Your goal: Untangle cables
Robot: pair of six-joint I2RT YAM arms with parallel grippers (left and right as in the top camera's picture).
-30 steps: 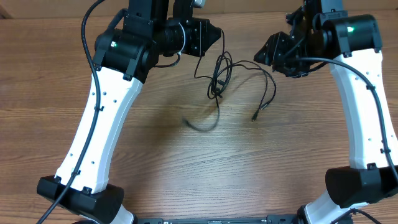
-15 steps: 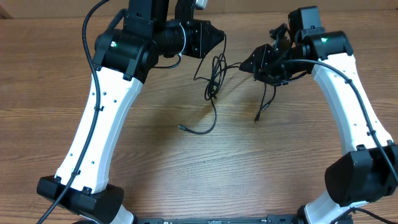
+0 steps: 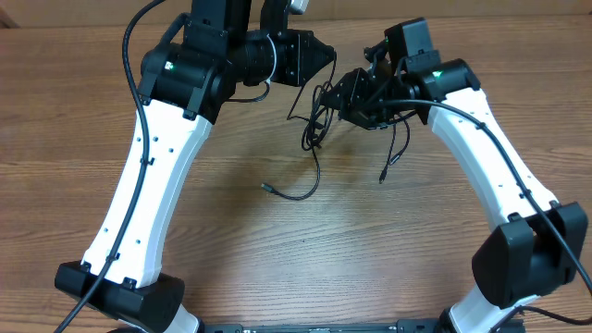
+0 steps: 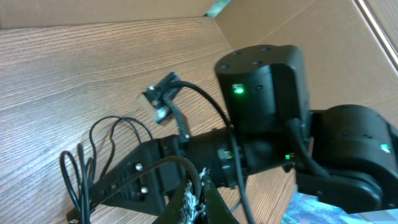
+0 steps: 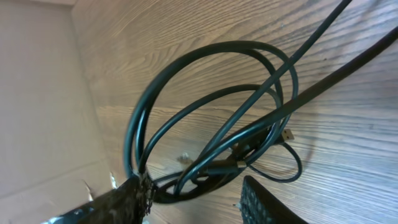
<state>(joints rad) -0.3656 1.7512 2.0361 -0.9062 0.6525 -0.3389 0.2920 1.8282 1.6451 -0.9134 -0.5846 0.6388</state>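
Note:
The cables (image 3: 315, 118) are thin black cords hanging in a tangled bunch at the table's far middle. One tail runs down to a plug (image 3: 268, 188) and another plug (image 3: 381, 175) lies to the right. My left gripper (image 3: 327, 56) is shut on a cable strand (image 4: 186, 165) above the bunch, seen up close in the left wrist view (image 4: 198, 188). My right gripper (image 3: 337, 98) is at the bunch's right side. In the right wrist view it (image 5: 194, 202) is open, with several cable loops (image 5: 205, 106) and a plug (image 5: 285, 134) lying between its fingers (image 5: 118, 200).
The wooden table (image 3: 277, 250) ends at a cardboard-coloured wall (image 5: 43, 93) along the far side. Both white arms (image 3: 157, 166) lean in from the near corners. The right arm's black wrist (image 4: 261, 118) sits close in front of the left gripper.
My right arm has swung left from the far right to the cable bunch, its jaws narrowing around the loops. The loose tail has shifted left on the table. The left arm has held still.

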